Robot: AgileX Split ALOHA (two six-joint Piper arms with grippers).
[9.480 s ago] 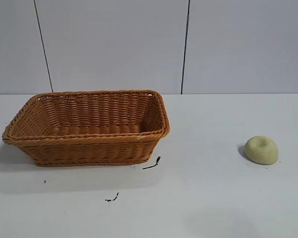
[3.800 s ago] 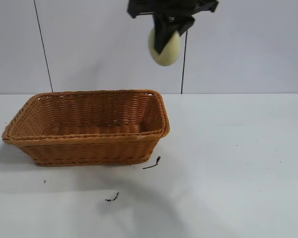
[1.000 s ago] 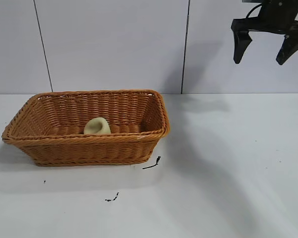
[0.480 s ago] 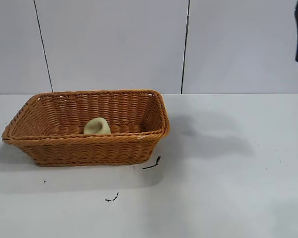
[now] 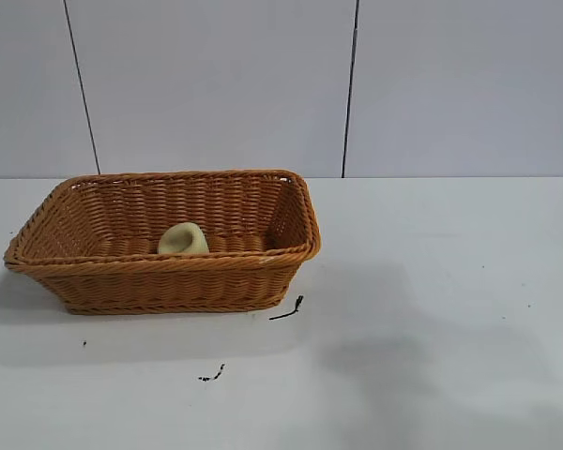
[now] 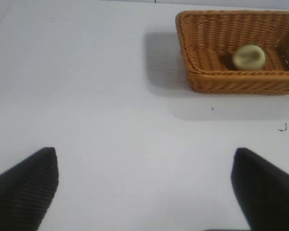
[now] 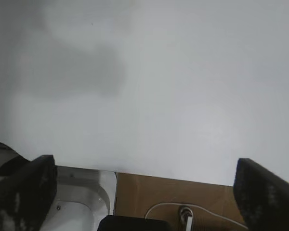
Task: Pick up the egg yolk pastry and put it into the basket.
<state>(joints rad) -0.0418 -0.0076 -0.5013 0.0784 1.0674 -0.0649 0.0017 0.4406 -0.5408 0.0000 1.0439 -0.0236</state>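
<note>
The pale yellow-green egg yolk pastry (image 5: 183, 240) lies tilted inside the orange-brown wicker basket (image 5: 169, 272) at the table's left; the left wrist view shows the pastry (image 6: 249, 57) in the basket (image 6: 231, 82) too. My left gripper (image 6: 144, 192) hangs open over bare table, well away from the basket. My right gripper (image 7: 144, 192) is open and empty above the table's edge. Neither gripper appears in the exterior view.
Two small black scraps (image 5: 287, 310) (image 5: 212, 375) lie on the white table in front of the basket. In the right wrist view the table edge (image 7: 149, 174) borders a brown floor with a white cable (image 7: 192, 211) and a grey base.
The right gripper, seen open at the upper right a second ago, has moved off to the right and left the exterior view. The pastry stays in the basket.
</note>
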